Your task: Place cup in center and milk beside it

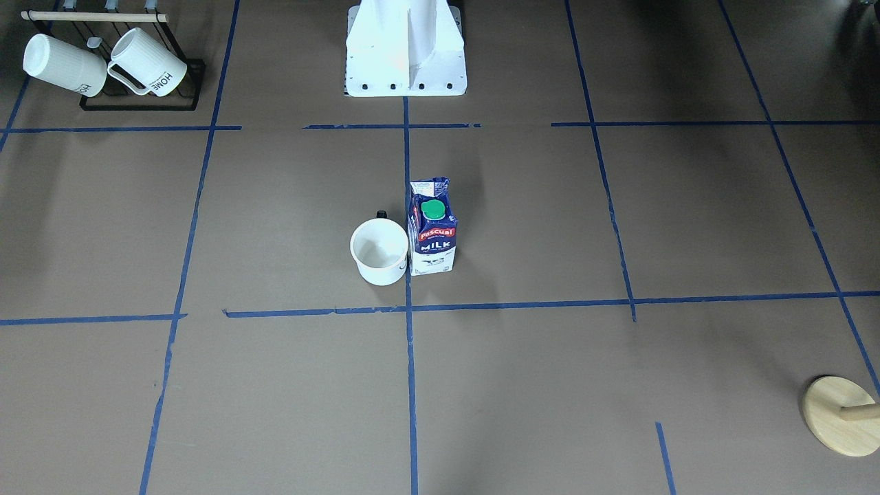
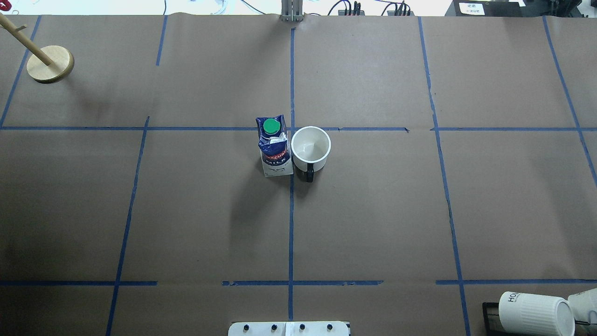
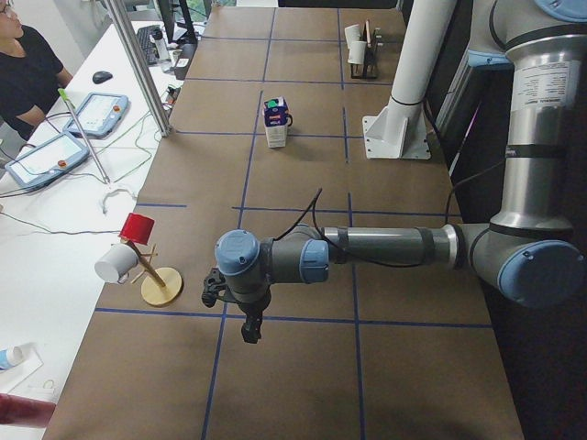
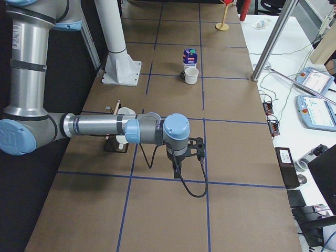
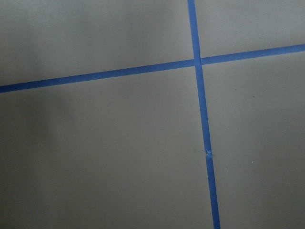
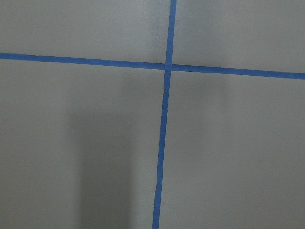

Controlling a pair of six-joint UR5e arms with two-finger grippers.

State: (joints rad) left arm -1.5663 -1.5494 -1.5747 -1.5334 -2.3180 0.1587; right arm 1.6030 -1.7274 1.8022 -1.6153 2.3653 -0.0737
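Note:
The white cup [image 1: 379,251] stands upright on the brown paper, its dark handle [image 2: 309,176] toward the robot. The navy and white milk carton [image 1: 432,237] with a green cap stands upright right beside it, nearly touching. They sit on either side of the middle blue tape line, just robot-side of the center crossing [image 2: 291,128]. Both also show in the side views: milk [image 3: 275,124], cup [image 4: 191,75]. My left gripper [image 3: 249,328] and right gripper [image 4: 177,167] hang far from them at the table's ends; I cannot tell whether they are open or shut. Both wrist views show only paper and tape.
A black rack [image 1: 141,103] with two ribbed HOME mugs [image 2: 531,312] stands at the robot's right near corner. A wooden peg stand [image 2: 50,64] is at the far left corner. The white robot base [image 1: 405,55] is at the near edge. An operator [image 3: 23,64] sits beyond the table.

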